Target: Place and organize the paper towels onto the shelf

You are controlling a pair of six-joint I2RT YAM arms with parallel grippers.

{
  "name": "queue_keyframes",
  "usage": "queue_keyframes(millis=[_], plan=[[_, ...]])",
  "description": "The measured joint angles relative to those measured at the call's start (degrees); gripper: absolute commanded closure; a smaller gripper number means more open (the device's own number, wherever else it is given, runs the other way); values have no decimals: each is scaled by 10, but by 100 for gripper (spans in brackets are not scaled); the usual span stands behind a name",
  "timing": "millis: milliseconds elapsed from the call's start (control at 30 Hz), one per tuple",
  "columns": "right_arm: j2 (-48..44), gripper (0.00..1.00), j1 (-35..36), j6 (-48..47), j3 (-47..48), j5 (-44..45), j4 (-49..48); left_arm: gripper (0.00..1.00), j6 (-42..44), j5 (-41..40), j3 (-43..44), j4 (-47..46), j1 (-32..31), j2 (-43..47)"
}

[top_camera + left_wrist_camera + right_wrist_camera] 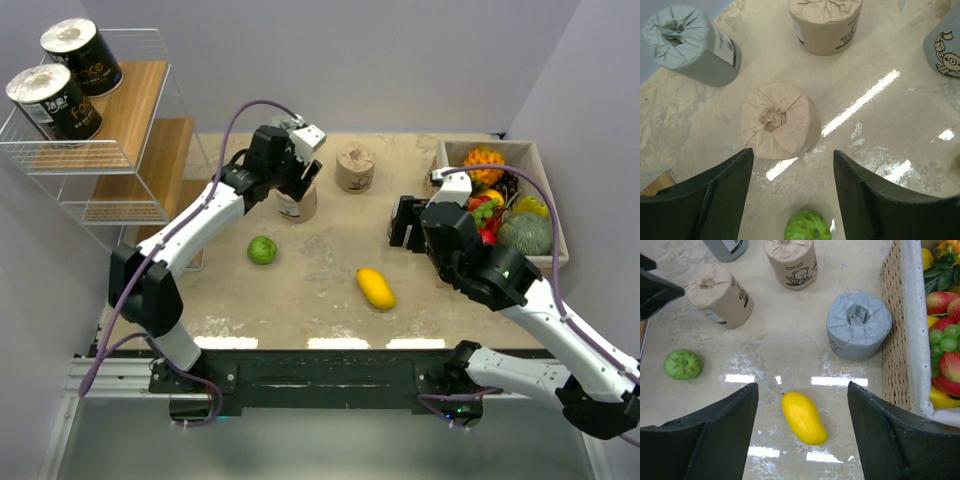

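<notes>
Two black-wrapped paper towel rolls (62, 78) stand on the top tier of the white wire shelf (130, 150) at the far left. A tan roll (780, 122) stands on the table just ahead of my left gripper (791, 152), which is open and empty above it. It also shows in the top view (297, 203). A second tan roll (354, 168) stands further back. One grey roll (690, 45) stands upright beyond the left gripper. Another grey roll (859, 325) stands beside the basket. My right gripper (801, 385) is open and empty above the table.
A green fruit (262, 250) and a yellow mango (376, 288) lie on the table's front half. The mango (804, 417) sits below the right fingers. A basket of fruit (548, 200) stands at the right edge. The shelf's lower wooden tiers (150, 165) step down toward the table.
</notes>
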State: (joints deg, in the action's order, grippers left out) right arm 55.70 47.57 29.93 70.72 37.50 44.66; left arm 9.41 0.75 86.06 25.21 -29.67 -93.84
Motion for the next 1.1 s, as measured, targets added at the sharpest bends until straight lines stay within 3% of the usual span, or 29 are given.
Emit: queue_keyframes(millis=[433, 1100], plan=[[-29, 23, 0, -12, -24, -10, -12, 30, -19, -17, 123, -14, 0, -154], [-33, 23, 0, -26, -35, -10, -35, 34, -68, -40, 87, -8, 0, -198]])
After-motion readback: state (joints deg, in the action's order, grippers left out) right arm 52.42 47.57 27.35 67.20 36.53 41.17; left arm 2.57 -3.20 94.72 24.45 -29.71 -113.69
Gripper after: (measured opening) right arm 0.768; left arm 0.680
